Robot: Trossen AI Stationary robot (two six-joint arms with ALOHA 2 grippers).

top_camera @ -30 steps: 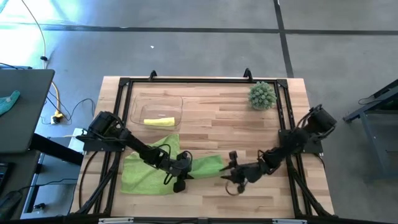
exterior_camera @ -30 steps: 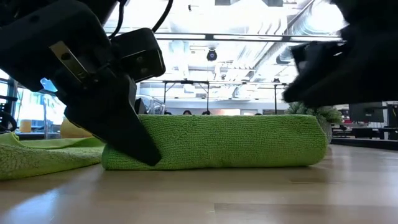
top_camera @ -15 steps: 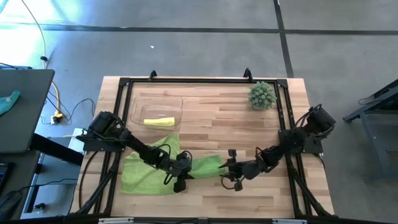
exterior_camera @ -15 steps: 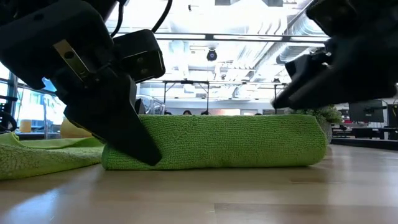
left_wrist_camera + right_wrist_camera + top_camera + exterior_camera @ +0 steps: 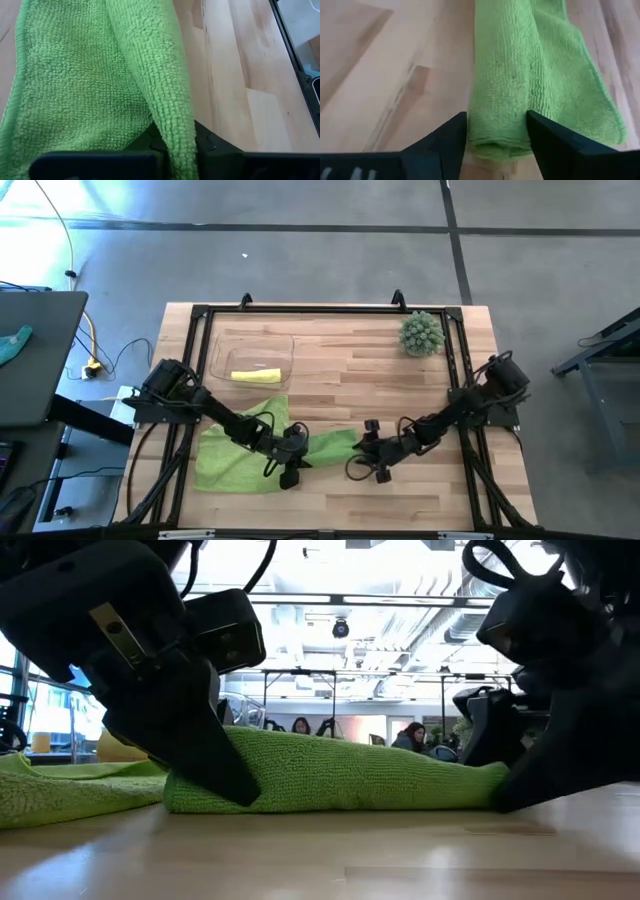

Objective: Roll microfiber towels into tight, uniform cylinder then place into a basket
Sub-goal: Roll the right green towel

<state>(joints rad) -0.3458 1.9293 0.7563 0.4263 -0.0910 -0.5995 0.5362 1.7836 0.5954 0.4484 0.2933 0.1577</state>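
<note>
- Small teal cloth (image 5: 14,343): far left edge of the high view, on a dark side surface (image 5: 40,360) off the table.
- Table (image 5: 340,370): light wood planks with a black frame, centre of the high view.
- Basket (image 5: 222,345): clear tray, upper left of the table. A rolled yellow towel (image 5: 256,376) lies inside it, toward its lower edge.
- Flat lime towel (image 5: 225,460): spread at lower left of the table, below the basket, partly under the left arm.
- Left gripper (image 5: 291,448): lower centre-left of the high view, at the left end of the rolled lime towel (image 5: 331,445). The left wrist view shows the fingers pressed nearly together with a fold of this towel (image 5: 170,95) pinched between them. The low view shows the gripper (image 5: 215,765) planted on the roll's left end (image 5: 340,775).
- Rolled lime towel: lies left to right on the bare wood, lower centre, its left part touching the flat lime towel. In the low view the roll sags toward its right end.
- Right gripper (image 5: 362,448): lower centre, just right of the roll. In the right wrist view its fingers (image 5: 445,140) stand spread, one on each side of the roll's end (image 5: 530,85). No squeeze is visible, so it is open around the towel.
- Spiky green ball plant (image 5: 421,333): upper right of the table, well apart from both grippers.
</note>
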